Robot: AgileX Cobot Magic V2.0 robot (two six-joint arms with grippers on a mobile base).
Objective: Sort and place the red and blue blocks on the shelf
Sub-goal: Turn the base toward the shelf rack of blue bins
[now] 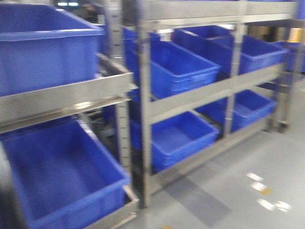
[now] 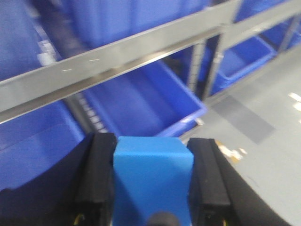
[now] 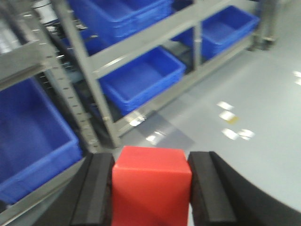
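One red block (image 3: 151, 181), one blue block (image 2: 153, 183), six-plus bins (image 1: 183, 82) (blurred)

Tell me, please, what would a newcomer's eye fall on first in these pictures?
Most striking are the large blue bins filling the tiers of the steel shelf in the front view. Next come the two cubes at the bottom of the wrist views: the blue block clamped in the left gripper, and the red block clamped in the right gripper.

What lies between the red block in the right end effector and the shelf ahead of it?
In the right wrist view, only bare grey floor with bright glare lies between the red block and the shelf.
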